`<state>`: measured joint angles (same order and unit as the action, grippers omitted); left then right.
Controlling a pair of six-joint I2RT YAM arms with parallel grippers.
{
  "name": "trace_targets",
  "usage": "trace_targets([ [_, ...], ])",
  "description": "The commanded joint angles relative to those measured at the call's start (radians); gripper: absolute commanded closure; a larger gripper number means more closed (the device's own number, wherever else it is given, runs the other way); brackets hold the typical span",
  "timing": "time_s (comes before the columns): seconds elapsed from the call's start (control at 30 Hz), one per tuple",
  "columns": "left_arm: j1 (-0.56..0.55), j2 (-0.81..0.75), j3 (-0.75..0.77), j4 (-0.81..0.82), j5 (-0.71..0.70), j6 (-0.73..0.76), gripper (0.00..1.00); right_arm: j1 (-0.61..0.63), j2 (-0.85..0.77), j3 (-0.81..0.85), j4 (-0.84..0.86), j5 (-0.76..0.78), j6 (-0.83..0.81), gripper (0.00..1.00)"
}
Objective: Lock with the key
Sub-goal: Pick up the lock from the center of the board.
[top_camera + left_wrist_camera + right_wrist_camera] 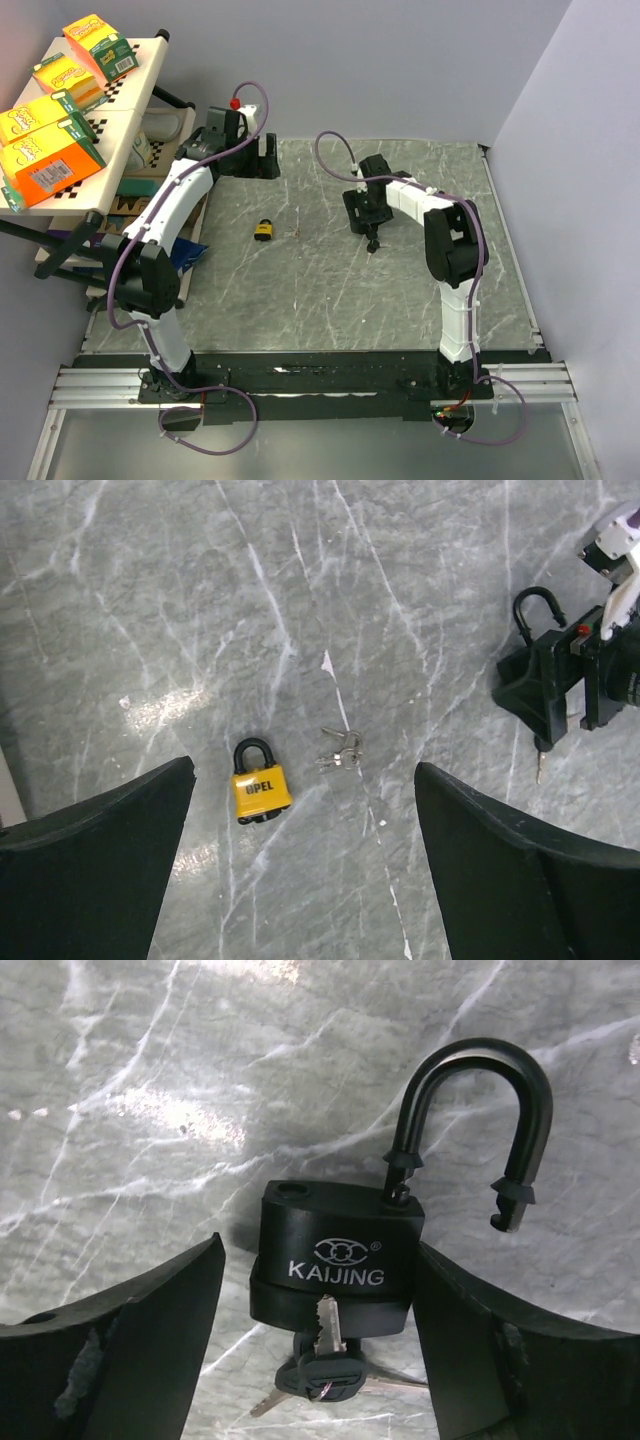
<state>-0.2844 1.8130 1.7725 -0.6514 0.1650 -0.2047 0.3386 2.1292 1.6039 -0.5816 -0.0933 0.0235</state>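
Observation:
A black KAIJING padlock [335, 1250] lies flat on the marble table with its shackle [500, 1090] swung open. A key [328, 1325] sits in its keyhole, with more keys on a ring [325, 1375] below. My right gripper [320, 1250] is open and straddles the lock body; its right finger touches the lock and a gap shows at the left finger. In the top view my right gripper [365, 215] is at mid-table. My left gripper [305, 780] is open and empty, high above the table at the far left [262, 155]. It looks over a yellow padlock [262, 790] and small loose keys [343, 755].
The yellow padlock [264, 230] lies left of the right gripper. A side table [130, 110] with orange and yellow boxes [50, 160] stands at the left, with a blue item [190, 252] beneath. A wall [580, 150] borders the table's right side.

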Motion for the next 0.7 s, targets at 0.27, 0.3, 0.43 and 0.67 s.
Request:
trace_targets([
  [0.27,0.059,-0.023,0.005,0.019,0.121,0.019,0.04,0.028,-0.073,-0.01,0.008,0.0,-0.016,0.82],
  [0.3,0.065,-0.032,-0.004,0.022,0.164,0.03,0.04,0.024,-0.098,-0.034,0.025,-0.023,-0.016,0.91],
  [0.43,0.082,-0.081,-0.067,0.09,0.335,0.037,0.04,0.011,-0.271,-0.111,0.118,-0.187,-0.077,1.0],
  [0.67,0.09,-0.136,-0.133,0.19,0.516,0.062,0.04,0.008,-0.506,-0.219,0.282,-0.434,-0.132,1.0],
])
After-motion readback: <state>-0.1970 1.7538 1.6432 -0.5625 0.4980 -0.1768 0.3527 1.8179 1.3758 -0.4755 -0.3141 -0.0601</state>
